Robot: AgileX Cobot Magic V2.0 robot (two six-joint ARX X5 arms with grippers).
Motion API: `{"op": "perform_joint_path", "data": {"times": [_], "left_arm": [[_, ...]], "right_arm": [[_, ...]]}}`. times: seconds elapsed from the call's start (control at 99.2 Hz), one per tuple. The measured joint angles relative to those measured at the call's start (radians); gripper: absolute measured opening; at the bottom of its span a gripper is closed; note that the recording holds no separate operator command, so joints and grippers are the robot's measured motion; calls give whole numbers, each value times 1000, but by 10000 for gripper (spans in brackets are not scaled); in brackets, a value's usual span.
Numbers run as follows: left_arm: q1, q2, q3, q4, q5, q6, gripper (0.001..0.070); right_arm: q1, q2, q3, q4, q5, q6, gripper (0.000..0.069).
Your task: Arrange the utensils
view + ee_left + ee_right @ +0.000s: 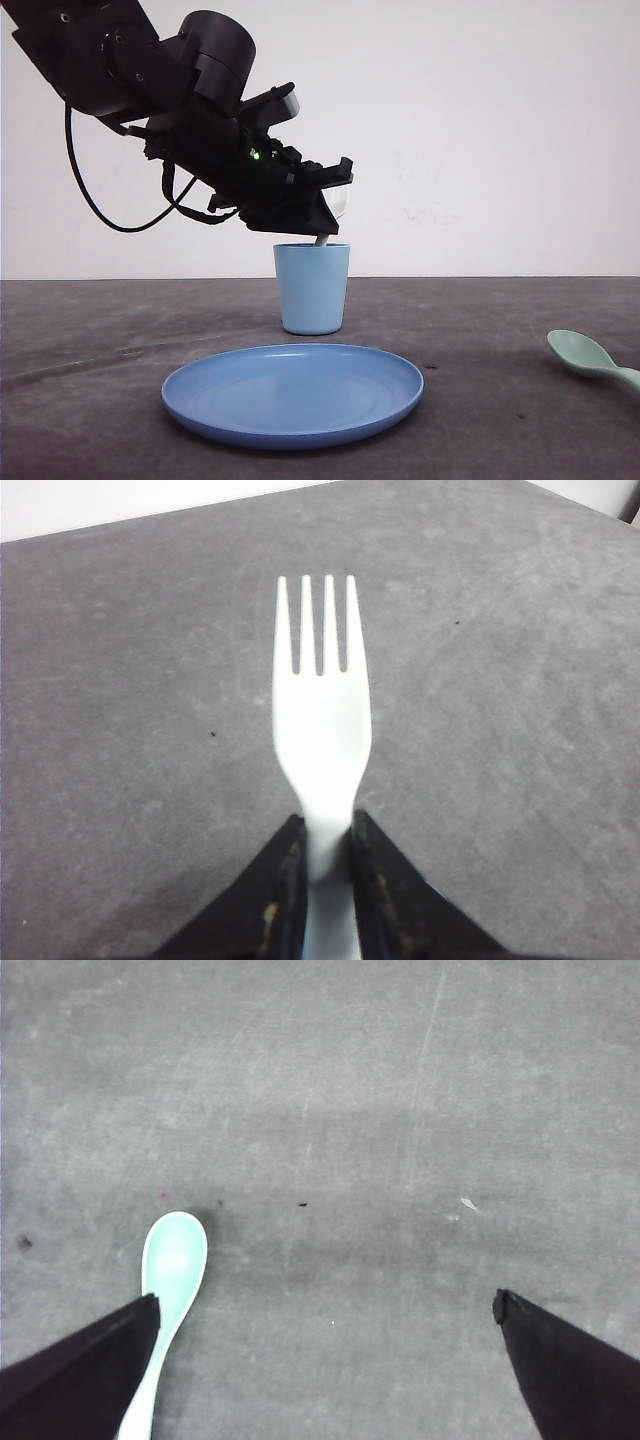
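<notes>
The left pincer (328, 865) pinches the handle of the small white plastic four-tined fork (321, 725), and in the front view it hangs right over the rim of the light blue plastic cup (312, 288), with the fork's pale handle end dipping to the cup's mouth. The cup stands upright on the dark grey worktop (500, 320) at twelve o'clock of the round blue plate (293, 393), close behind it. The pale mint-green plastic spoon with an oval bowl (170, 1280) lies flat on the worktop at about three o'clock of the plate, well apart, beside one black finger (75, 1380) of the right pincer (325, 1375), which is spread wide.
</notes>
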Motion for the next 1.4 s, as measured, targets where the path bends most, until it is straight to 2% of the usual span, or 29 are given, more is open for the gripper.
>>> {"op": "perform_joint_path", "data": {"times": [0.161, 0.252, 0.353, 0.504, 0.615, 0.716, 0.988, 1.21, 1.401], "left_arm": [[0, 0, 0, -3, 0, 0, 204], [0, -6, 0, -31, 0, 0, 237], [0, -43, 0, -99, 0, 0, 243], [9, -182, 0, -230, 0, 0, 246], [37, -301, 0, -351, 0, 0, 246], [76, -399, 0, -478, 0, 0, 246], [207, -679, 0, -787, -5, 0, 246], [314, -827, 0, -1017, -11, 0, 246], [370, -920, 0, -1186, -78, 0, 246]], "right_arm": [[0, 0, 0, 0, 0, 0, 680], [0, 6, 0, 0, -2, 0, 680], [0, 37, -2, 11, -38, 0, 680], [0, 110, -29, 48, -167, 2, 680], [6, 185, -35, 59, -253, 2, 680], [24, 250, -35, 79, -290, 3, 680], [92, 406, -35, 167, -315, 10, 680], [151, 504, -35, 241, -316, 21, 680], [193, 572, -35, 304, -314, 40, 679]]}}
